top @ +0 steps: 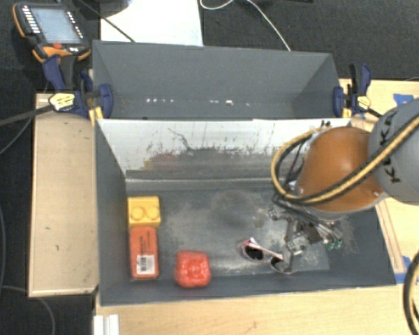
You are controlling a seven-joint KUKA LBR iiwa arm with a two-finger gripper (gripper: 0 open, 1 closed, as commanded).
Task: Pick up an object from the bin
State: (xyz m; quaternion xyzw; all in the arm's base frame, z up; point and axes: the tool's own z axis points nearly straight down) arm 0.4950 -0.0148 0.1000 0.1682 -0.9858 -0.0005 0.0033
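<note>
A small pair of sunglasses [260, 250], dark lenses in a pale pinkish frame, lies flat on the grey bin [216, 215] floor, right of centre near the front wall, its right end at the pincer [291, 251].

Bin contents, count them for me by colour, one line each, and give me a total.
Yellow: 1, the studded block
Orange: 1, the labelled box
Red: 1, the lumpy thing
Dark lenses, pale frame: 1, what looks like sunglasses, beside the gripper
Total: 4
</note>
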